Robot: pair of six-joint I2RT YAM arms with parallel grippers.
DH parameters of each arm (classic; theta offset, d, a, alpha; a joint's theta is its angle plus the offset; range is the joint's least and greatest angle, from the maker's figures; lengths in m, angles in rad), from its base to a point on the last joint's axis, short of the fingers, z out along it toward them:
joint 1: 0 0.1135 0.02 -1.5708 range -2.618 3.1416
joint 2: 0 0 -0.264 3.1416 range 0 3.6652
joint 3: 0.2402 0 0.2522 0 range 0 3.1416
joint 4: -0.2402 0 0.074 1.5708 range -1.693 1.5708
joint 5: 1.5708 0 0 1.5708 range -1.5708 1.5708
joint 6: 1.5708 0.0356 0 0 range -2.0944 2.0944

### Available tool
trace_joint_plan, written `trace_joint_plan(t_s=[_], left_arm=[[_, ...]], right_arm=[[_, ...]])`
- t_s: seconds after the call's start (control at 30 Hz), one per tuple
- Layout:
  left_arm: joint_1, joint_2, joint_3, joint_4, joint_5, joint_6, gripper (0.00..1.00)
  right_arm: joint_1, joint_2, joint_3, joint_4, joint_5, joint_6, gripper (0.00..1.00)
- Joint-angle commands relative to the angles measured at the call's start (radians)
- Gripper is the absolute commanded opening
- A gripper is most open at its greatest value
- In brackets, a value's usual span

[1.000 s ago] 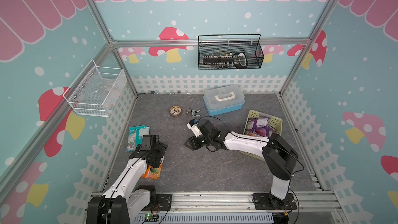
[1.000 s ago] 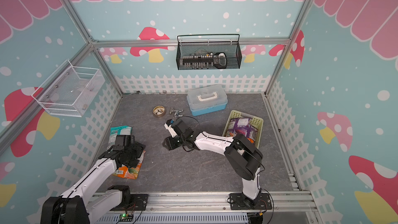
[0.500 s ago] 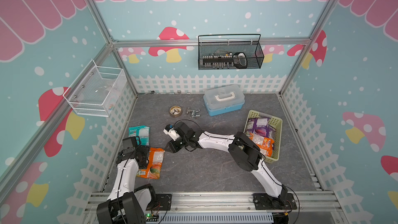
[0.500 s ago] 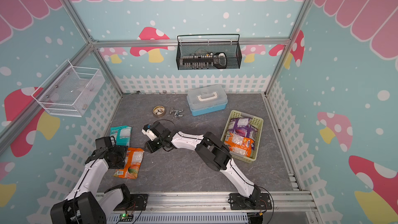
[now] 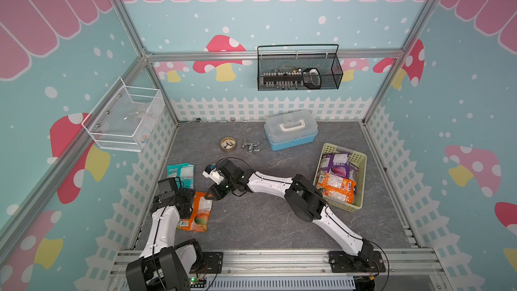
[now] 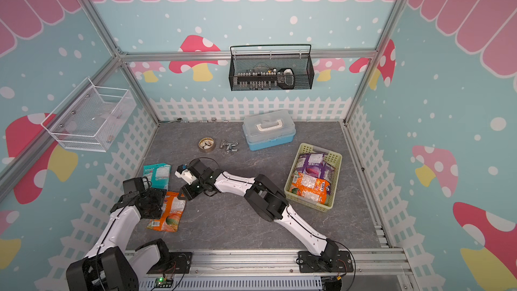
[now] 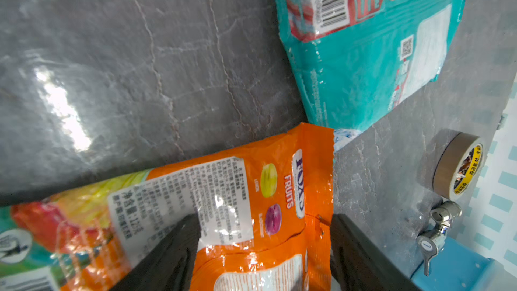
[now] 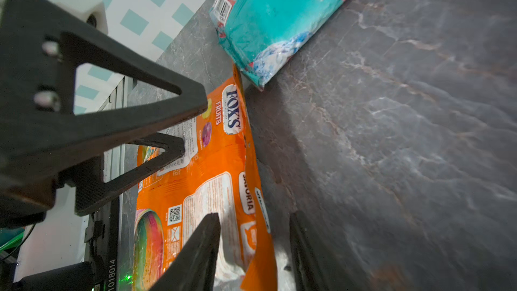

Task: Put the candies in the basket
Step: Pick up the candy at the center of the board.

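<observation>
Two candy bags lie outside the basket (image 5: pixel 359 159), both at the lower left of both top views. One is an orange bag (image 5: pixel 197 214) of fruit sweets, flat on the grey table (image 5: pixel 251 228). The other is a teal bag (image 5: pixel 181 173) just above it, their corners meeting or nearly so.

The basket stands well apart at the right of the frame. It already holds purple packs (image 5: pixel 335 163) at its upper end and orange packs (image 5: pixel 337 190) at its lower end. They overlap, so at least three show but the exact number cannot be told.

Both grippers crowd over the one orange bag. The left gripper (image 7: pixel 264 219) has its jaws wide, one finger over the bag's printed face and one at its edge, with nothing pinched. The right gripper (image 8: pixel 253 216), reaching across from the right, has its jaws about half apart astride the bag's long edge. As far as the pictures show, that edge is not clamped.

The step in hand looks like the pick-up of this bag. The next move calls for one gripper to close on the crinkled edge and the other to clear away. A lift and a carry rightwards to the basket would follow.

Beyond, at the table's upper middle, are one tape roll (image 5: pixel 228 144), one metal tap fitting (image 5: pixel 251 146) and one blue lidded box (image 5: pixel 291 130). One black wire basket (image 5: pixel 299 71) hangs on the back wall and one white wire basket (image 5: pixel 126 118) at upper left.
</observation>
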State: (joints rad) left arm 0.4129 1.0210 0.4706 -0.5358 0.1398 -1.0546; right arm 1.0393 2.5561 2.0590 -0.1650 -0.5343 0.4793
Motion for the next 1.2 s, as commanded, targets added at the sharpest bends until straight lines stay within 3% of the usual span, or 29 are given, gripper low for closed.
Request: trace_joint_plan(t_s=[0.0,0.17,0.3,0.43,0.77,1.03,1.17], left_arm=[[0.01,-0.001,-0.042,-0.018,0.01,0.019,0.79],[0.01,-0.016,-0.047,-0.018,0.018,0.016,0.79],[0.009,-0.03,-0.048,-0.018,0.021,0.018,0.79],[0.009,-0.041,-0.048,-0.018,0.028,0.027,0.8],[0.009,-0.132,0.033,-0.01,0.1,0.128,0.86],[-0.003,-0.209,0.089,0.119,0.31,0.285,0.99],[-0.018,-0.226,0.078,0.174,0.411,0.359,0.99]], right_arm=[[0.013,0.033,0.031,-0.023,-0.037,0.002,0.45],[0.013,0.033,0.028,-0.022,-0.03,0.005,0.35],[0.013,0.02,0.016,-0.022,-0.026,0.004,0.12],[0.013,-0.03,-0.049,0.024,-0.019,0.005,0.01],[0.006,-0.263,-0.258,0.106,0.086,-0.031,0.0],[-0.038,-0.478,-0.437,0.126,0.176,-0.041,0.0],[-0.084,-0.607,-0.541,0.125,0.233,-0.009,0.0]])
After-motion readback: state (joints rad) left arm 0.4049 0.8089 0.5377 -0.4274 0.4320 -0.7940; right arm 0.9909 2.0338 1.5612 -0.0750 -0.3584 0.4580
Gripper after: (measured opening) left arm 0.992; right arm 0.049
